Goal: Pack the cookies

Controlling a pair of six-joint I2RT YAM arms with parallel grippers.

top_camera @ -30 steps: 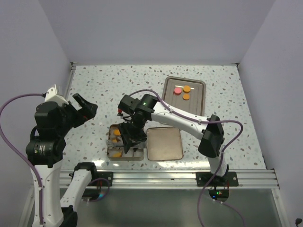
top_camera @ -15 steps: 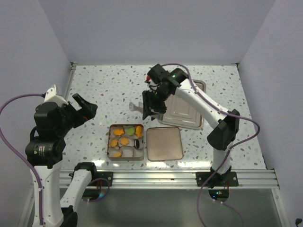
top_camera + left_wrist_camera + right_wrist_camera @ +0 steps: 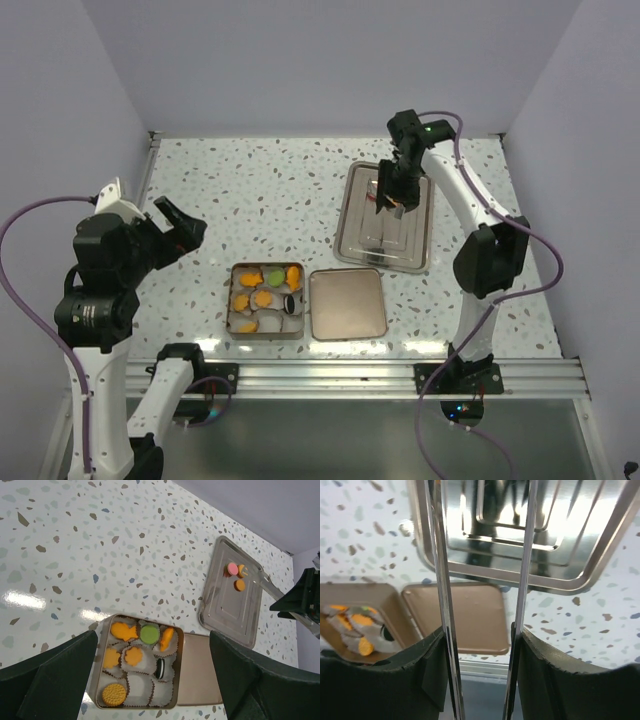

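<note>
Three round cookies (image 3: 232,569), one pink and two orange, lay flat at the far end of the rectangular steel tray (image 3: 235,615) under the half-parted, empty right gripper (image 3: 392,195), while the left gripper (image 3: 180,228) gaped wide, empty.

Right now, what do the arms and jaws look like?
Left arm and right arm: white links, black joints. A purple cable loops off each. Green light near the right wrist. Black jaws; the right ones carry thin shiny blades.
</note>
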